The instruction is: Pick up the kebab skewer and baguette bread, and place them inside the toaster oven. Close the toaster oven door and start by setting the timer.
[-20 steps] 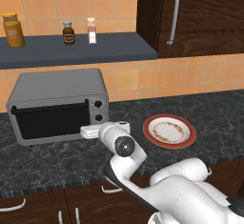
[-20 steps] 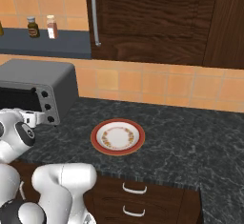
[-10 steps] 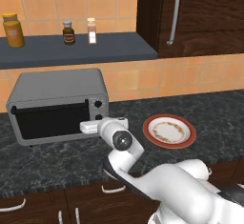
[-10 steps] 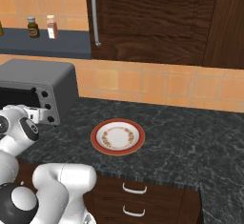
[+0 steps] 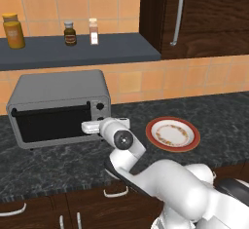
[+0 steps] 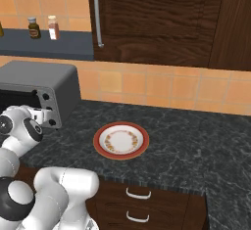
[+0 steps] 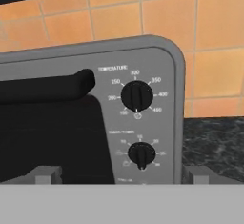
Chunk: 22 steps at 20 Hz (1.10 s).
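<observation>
Flanking toaster oven (image 5: 58, 96): plate (image 5: 173, 134) (empty)

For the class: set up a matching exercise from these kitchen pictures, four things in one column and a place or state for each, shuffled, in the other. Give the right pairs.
Things:
1. toaster oven door
2. plate
3. gripper
4. amber jar

Places or states:
A. on the dark shelf
B. open, facing the oven's knobs
C. shut
D. on the counter, right of the oven

Pairs: 1-C, 2-D, 3-B, 4-A
</observation>
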### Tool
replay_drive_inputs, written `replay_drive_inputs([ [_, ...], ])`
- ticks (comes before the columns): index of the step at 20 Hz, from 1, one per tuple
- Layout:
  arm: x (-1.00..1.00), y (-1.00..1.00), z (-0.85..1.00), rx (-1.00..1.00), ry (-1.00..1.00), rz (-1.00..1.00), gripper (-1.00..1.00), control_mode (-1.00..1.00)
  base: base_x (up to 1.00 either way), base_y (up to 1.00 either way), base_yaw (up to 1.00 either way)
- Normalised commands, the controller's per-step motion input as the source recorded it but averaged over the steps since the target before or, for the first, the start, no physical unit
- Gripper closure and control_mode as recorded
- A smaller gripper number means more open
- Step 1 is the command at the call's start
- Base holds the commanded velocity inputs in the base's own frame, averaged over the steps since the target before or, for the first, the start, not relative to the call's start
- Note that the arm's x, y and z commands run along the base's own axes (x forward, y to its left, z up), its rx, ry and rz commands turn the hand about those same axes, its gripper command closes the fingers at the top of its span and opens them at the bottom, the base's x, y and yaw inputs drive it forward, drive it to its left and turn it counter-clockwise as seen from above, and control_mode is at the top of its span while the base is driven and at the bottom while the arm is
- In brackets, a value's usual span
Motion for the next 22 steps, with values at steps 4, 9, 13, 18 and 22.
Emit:
replay_drive_inputs([
  [4, 0.06, 0.00, -0.24, 0.00, 0.00, -0.04, -1.00, -1.00, 0.00, 0.00, 0.00],
  [9, 0.18, 0.00, -0.16, 0.00, -0.06, -0.05, -1.00, -1.00, 0.00, 0.00, 0.00],
  [13, 0.23, 0.00, -0.14, 0.00, -0.10, -0.02, -1.00, -1.00, 0.00, 0.00, 0.00],
  [18, 0.00, 0.00, -0.33, 0.00, -0.11, 0.00, -1.00, -1.00, 0.00, 0.00, 0.00],
  [22, 0.03, 0.00, -0.07, 0.00, -0.01, 0.00, -1.00, -1.00, 0.00, 0.00, 0.00],
])
